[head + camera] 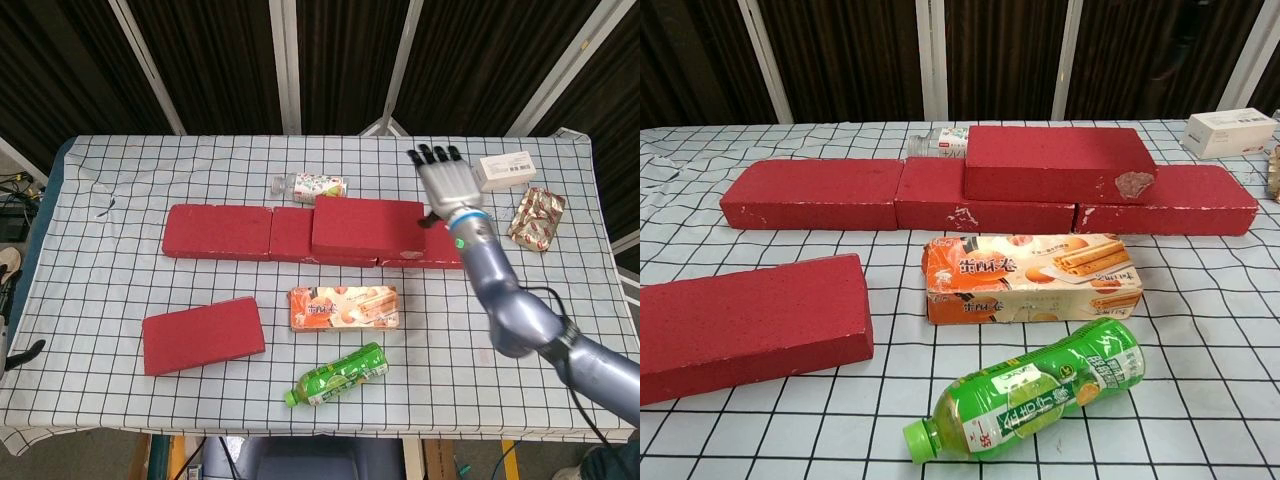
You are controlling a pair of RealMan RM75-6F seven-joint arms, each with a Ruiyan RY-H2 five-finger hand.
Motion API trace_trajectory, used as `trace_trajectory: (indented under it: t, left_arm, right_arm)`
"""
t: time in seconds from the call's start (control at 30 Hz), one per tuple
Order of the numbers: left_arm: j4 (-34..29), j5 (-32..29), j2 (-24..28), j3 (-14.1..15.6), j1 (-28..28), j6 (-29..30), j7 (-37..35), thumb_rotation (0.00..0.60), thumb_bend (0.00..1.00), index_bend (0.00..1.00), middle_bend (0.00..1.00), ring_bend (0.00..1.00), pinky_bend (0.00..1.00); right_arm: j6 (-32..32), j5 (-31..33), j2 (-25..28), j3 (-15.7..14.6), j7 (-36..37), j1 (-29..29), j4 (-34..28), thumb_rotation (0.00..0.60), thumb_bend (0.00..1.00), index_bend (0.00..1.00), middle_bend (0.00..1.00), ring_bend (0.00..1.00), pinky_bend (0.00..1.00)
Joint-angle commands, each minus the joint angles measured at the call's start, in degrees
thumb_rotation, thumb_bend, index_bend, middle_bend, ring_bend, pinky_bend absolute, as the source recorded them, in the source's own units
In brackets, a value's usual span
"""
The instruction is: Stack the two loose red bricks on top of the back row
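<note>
A back row of red bricks (219, 231) (813, 192) runs across the table. One red brick (366, 223) (1050, 162) lies stacked on top of that row, over its middle and right part. Another loose red brick (203, 334) (748, 324) lies flat near the front left. My right hand (444, 183) hovers above the stacked brick's right end with fingers spread and nothing in it; the chest view does not show it. My left hand is out of the chest view and only partly in sight at the left edge of the head view.
A biscuit box (343, 307) (1032, 277) and a green bottle (336, 374) (1032, 396) lie in front of the row. A small bottle (311, 186) lies behind it. A white box (509, 170) and a foil packet (536, 218) sit at the back right.
</note>
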Motion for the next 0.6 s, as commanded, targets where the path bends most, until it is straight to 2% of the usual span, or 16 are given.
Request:
trace_trajectory:
  t: [0.03,0.2,0.37,0.47,0.6]
  left_arm:
    - [0.13,1.81,-0.31,0.71,-0.10,0.51,-0.61,0.600,0.00,0.00,0.00,0.00,0.18]
    - [-0.50,4.80,-0.60,2.02,-0.18,0.86,-0.81,0.600,0.00,0.00,0.00,0.00,0.18]
    - [-1.11,7.30,-1.47,2.93,-0.30,1.34,-1.03,0.600,0.00,0.00,0.00,0.00,0.18]
    - [0.58,10.00,-5.20,2.51,-0.79,3.30,-3.32,0.600,0.00,0.00,0.00,0.00,0.21]
    - [2.51,11.24,-8.78,2.51,-1.79,2.86,-7.71,0.600,0.00,0.00,0.00,0.00,0.23]
  right_arm:
    - [-8.51,-25.12,11.64,4.40,25.81,-25.50,-13.54,0.600,0.22,0.00,0.00,0.00,0.00]
    - [-8.87,-44.12,12.31,5.64,41.81,-37.69,-14.50,0.600,0.22,0.00,0.00,0.00,0.00]
    - [-4.09,-58.92,12.24,3.66,54.42,-45.46,-14.87,0.600,0.22,0.00,0.00,0.00,0.00]
    - [1.49,-69.63,12.58,-1.00,62.73,-50.72,-15.38,0.600,0.22,0.00,0.00,0.00,0.00]
    - [7.35,-81.03,14.35,-9.07,71.15,-53.75,-14.01,0.600,0.22,0.00,0.00,0.00,0.00]
